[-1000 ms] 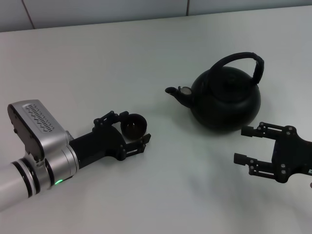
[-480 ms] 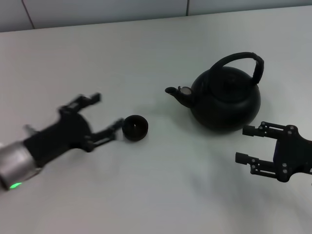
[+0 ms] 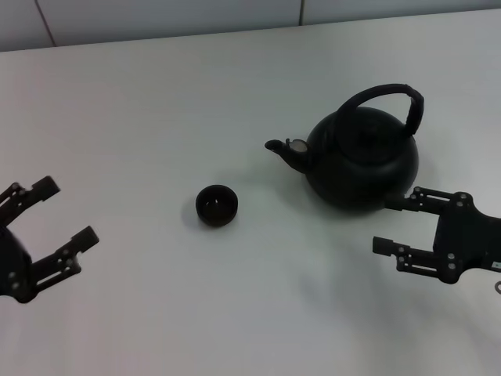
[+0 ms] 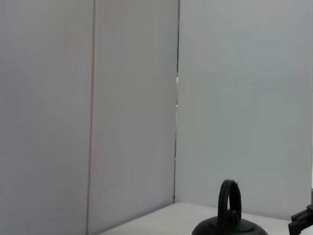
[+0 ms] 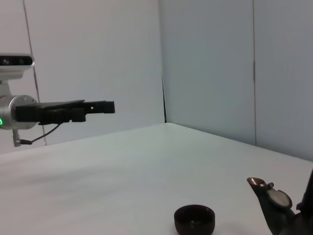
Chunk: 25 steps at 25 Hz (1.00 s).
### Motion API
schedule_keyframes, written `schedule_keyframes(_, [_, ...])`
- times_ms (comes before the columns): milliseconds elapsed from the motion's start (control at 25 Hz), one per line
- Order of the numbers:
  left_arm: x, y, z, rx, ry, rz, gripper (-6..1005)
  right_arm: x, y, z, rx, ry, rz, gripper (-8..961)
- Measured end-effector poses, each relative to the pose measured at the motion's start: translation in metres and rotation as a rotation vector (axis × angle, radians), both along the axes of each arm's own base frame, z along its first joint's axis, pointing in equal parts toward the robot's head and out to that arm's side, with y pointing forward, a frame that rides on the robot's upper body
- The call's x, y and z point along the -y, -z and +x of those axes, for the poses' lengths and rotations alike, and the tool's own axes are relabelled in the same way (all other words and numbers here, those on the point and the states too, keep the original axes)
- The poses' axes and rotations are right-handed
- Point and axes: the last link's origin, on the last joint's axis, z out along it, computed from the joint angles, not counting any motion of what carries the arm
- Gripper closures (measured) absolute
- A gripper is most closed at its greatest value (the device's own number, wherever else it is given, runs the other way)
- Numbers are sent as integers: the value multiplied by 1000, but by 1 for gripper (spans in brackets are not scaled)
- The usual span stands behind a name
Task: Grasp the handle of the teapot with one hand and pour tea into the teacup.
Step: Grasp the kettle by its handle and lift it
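The black teapot (image 3: 362, 159) stands upright on the white table, spout toward the teacup, its arched handle (image 3: 387, 98) over the lid. The small dark teacup (image 3: 216, 205) sits alone left of it; I cannot tell whether it holds tea. My left gripper (image 3: 53, 213) is open and empty at the far left, well away from the teacup. My right gripper (image 3: 395, 222) is open and empty just in front of the teapot's right side. The left wrist view shows the handle (image 4: 228, 201). The right wrist view shows the teacup (image 5: 194, 219), the spout (image 5: 268, 198) and the left gripper (image 5: 100, 106).
The white table (image 3: 156, 110) runs back to a pale panelled wall (image 3: 156, 19). Nothing else stands on it.
My left gripper has let go of the teacup and drawn back to the far left, leaving the cup on the table. My right gripper has edged slightly toward the teapot.
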Motion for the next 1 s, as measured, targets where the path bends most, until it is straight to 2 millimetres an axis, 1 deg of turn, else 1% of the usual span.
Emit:
schedule_keyframes(200, [4,-5,-5,-19,0,-14,138,-1,1,-2,-1,-8,2,306])
schedule_keyframes(240, [9,-7,-10,-66,13,-48,138,-2,2,-1,2,-6,4,307])
schedule_keyframes(320, [11,-9,-13,-93,16,-64,139,-2,2,-1,4,-4,6,310])
schedule_keyframes(440, [21,-15,-29,-234,7,-92,139,-1,3,2,11,11,10,314])
schedule_keyframes(480, [21,-15,-29,-234,7,-92,139,-1,3,2,11,11,10,315])
schedule_keyframes(600, [21,-15,-38,-321,-6,-112,139,-1,4,2,9,15,10,319])
schedule_keyframes(880, [17,-16,-35,-327,11,-128,140,3,9,1,-5,24,8,328])
schedule_keyframes(1000, [17,-18,-34,-313,16,-122,140,7,12,2,-55,47,64,331])
